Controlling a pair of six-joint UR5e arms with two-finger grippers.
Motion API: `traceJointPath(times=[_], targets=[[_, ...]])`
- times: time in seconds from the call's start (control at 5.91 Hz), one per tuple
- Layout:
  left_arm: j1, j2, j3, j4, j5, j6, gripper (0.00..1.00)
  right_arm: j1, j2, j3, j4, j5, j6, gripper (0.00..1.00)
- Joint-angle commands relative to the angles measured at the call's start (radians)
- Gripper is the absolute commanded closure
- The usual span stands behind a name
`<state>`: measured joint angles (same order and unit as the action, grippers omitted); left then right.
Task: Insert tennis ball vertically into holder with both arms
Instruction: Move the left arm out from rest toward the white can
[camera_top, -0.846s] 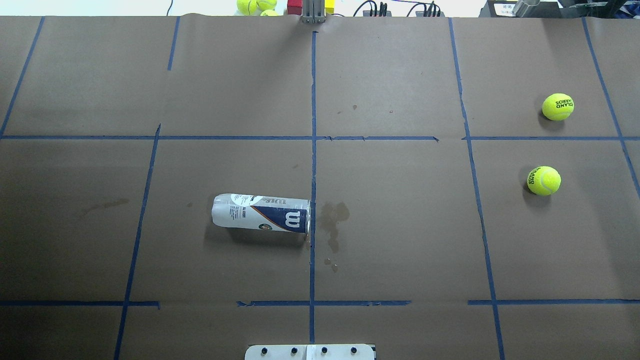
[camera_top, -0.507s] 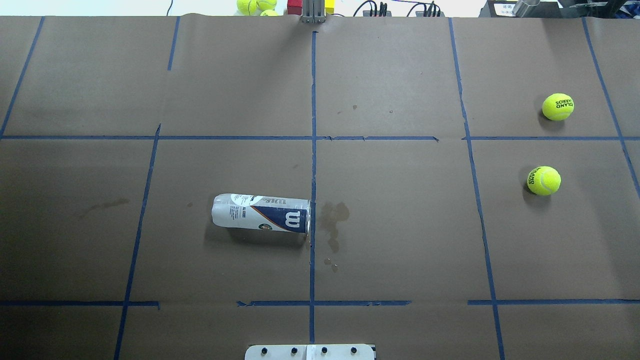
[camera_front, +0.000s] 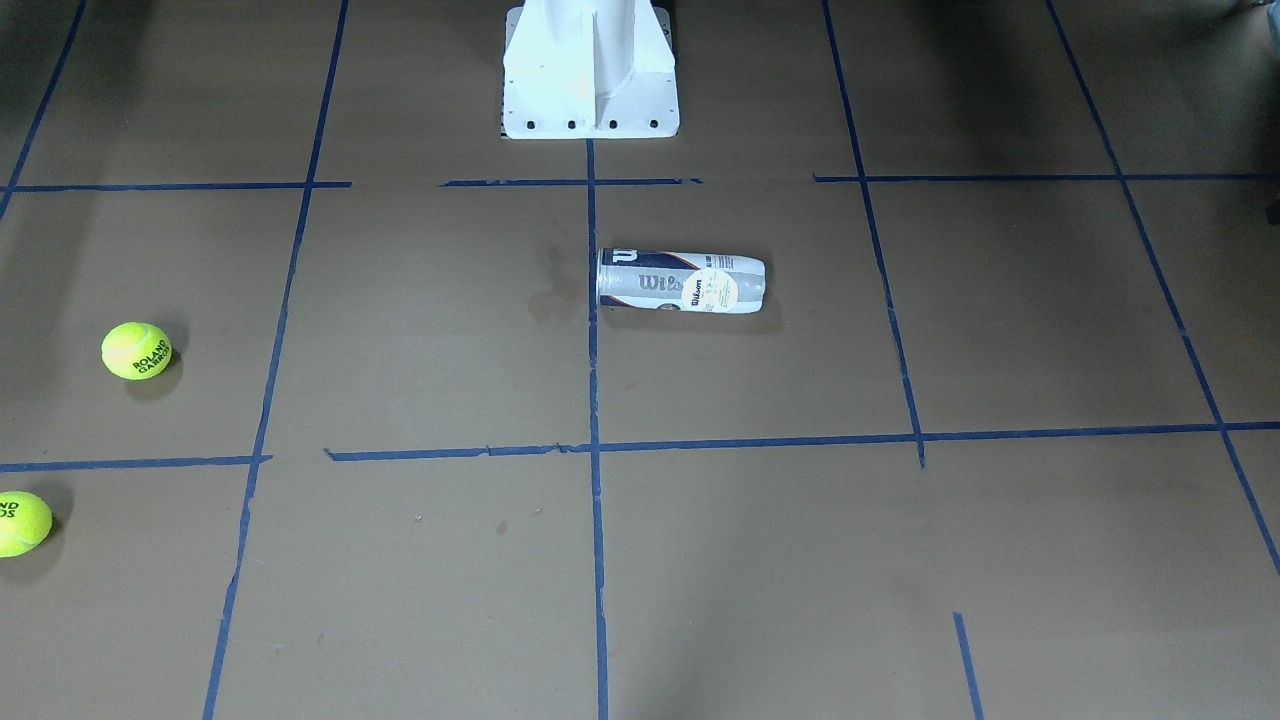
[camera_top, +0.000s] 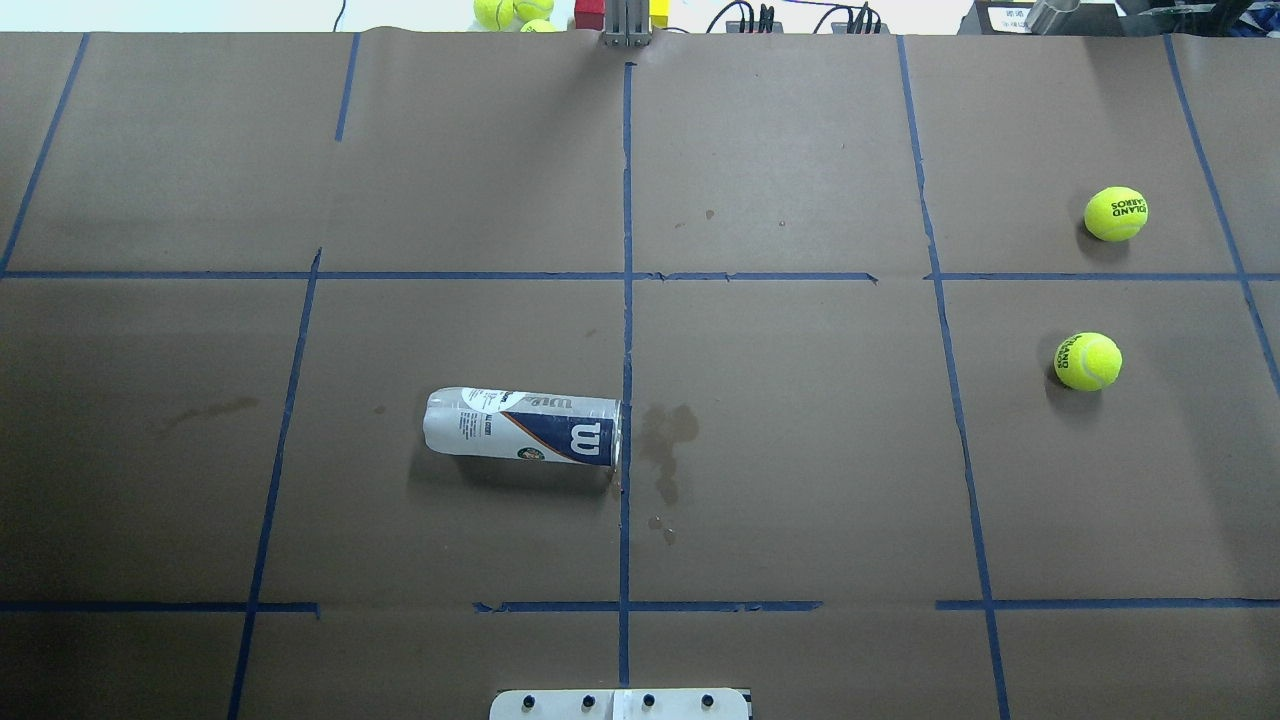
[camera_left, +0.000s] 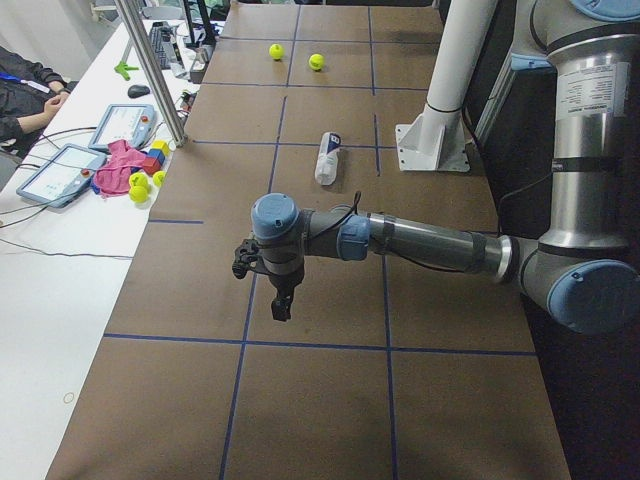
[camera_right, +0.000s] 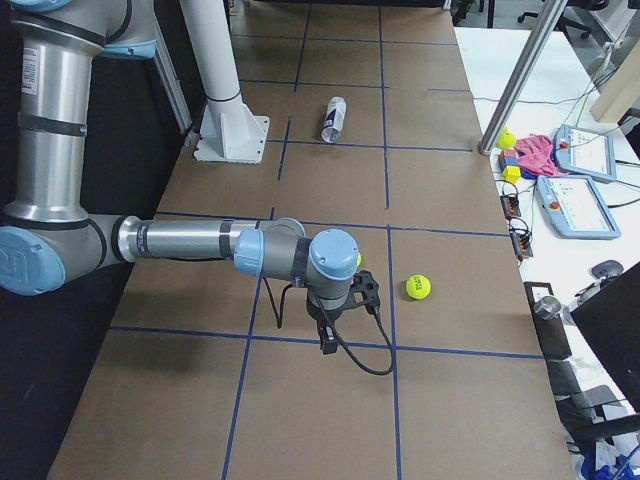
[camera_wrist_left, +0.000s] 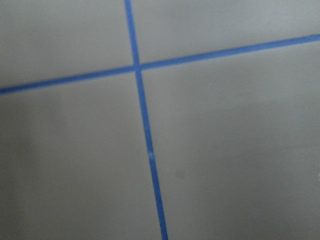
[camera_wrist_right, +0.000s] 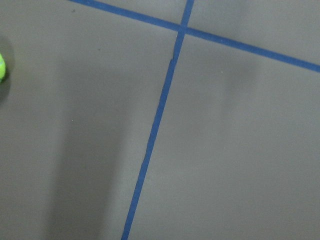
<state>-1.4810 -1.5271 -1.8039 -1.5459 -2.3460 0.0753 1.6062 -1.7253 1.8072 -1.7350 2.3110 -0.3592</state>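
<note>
Inspection finds the holder (camera_top: 520, 428), a clear plastic cylindrical tennis-ball can with a white and navy label, lying on its side on the brown paper-covered table (camera_top: 800, 450), not upright. Its metal-rimmed end touches the central blue tape line (camera_top: 627, 200), beside a dark stain (camera_top: 665, 440) on the paper. The same can shows in the front-facing view (camera_front: 680, 282) just ahead of the white metal pedestal (camera_front: 590, 70). Two yellow-green tennis balls (camera_top: 1116, 213) (camera_top: 1088, 361) rest on the robot's right side of the table, well apart from the holder, one on each side of a cross tape line. Neither arm shows in the overhead view, and only slivers of the left arm show at the front-facing view's right edge. In the left side view the left arm (camera_left: 430, 240) reaches out level over the table's left end, its black left gripper (camera_left: 282, 308) pointing down above the paper, holding nothing. In the right side view the right arm (camera_right: 190, 242) reaches out likewise, its black right gripper (camera_right: 327, 340) pointing down near one ball (camera_right: 418, 288), apart from it. Both grippers' jaws stand wide open. Both wrist cameras show only paper and crossing tape; the right one catches a sliver of ball (camera_wrist_right: 1, 67) at its left edge.
</note>
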Motion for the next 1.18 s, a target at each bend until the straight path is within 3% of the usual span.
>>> traceJointPath(times=[0.0,0.51,0.68,1.01], targets=[[0.002,-0.057,-0.015,-0.2,-0.001,-0.006,0.0,0.001,0.058,0.043,0.003,0.001,0.006,0.0],[0.058,-0.1,-0.04,-0.311,-0.007,-0.047,0.0,0.0,0.105,0.057,0.006,-0.002,0.006,0.0],[0.211,-0.161,-0.054,-0.445,0.005,-0.101,0.0,-0.002,0.111,0.037,0.005,-0.002,0.012,0.0],[0.402,-0.321,-0.055,-0.494,0.011,-0.136,0.01,0.0,0.11,0.001,0.005,0.019,0.025,0.0]])
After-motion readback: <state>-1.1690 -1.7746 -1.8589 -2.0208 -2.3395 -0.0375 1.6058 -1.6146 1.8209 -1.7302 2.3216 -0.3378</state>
